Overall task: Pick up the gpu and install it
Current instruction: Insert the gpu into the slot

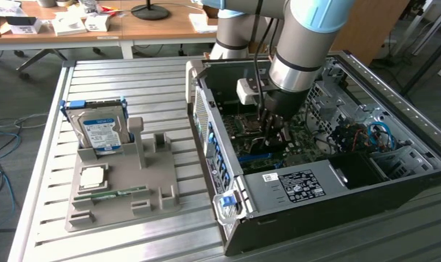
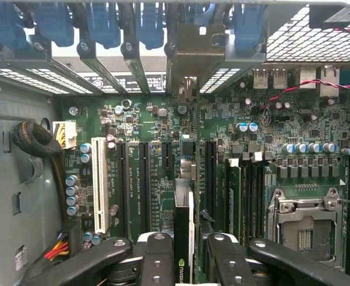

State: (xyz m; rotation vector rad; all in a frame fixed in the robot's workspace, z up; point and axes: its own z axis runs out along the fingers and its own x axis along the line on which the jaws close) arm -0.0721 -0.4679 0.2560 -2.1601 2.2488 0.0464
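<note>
Gpu [image 2: 184,238] at installation, as we see it from the wrist and from outside. Computer case [image 1: 315,229]: lies open on its side, and the claw [image 1: 275,128] reaches down into it. Motherboard [image 2: 139,119]: directly beneath the claw, with its long expansion slots [image 2: 146,185] running parallel to the card on both sides of the claw. The gpu stands edge-on between the claw's 2 fingers [image 2: 157,262], which pinch its faces at the end nearest the wrist. Its pale end bracket [image 2: 189,56] sits ahead of the claw, at the case's rear slot openings. We cannot tell whether the card's lower edge is seated in a slot. We judge the card light, stiff and thin, yet fragile. It is best held by the flat faces along its upper edge, away from contacts and small components, and pressed straight, never twisted.
</note>
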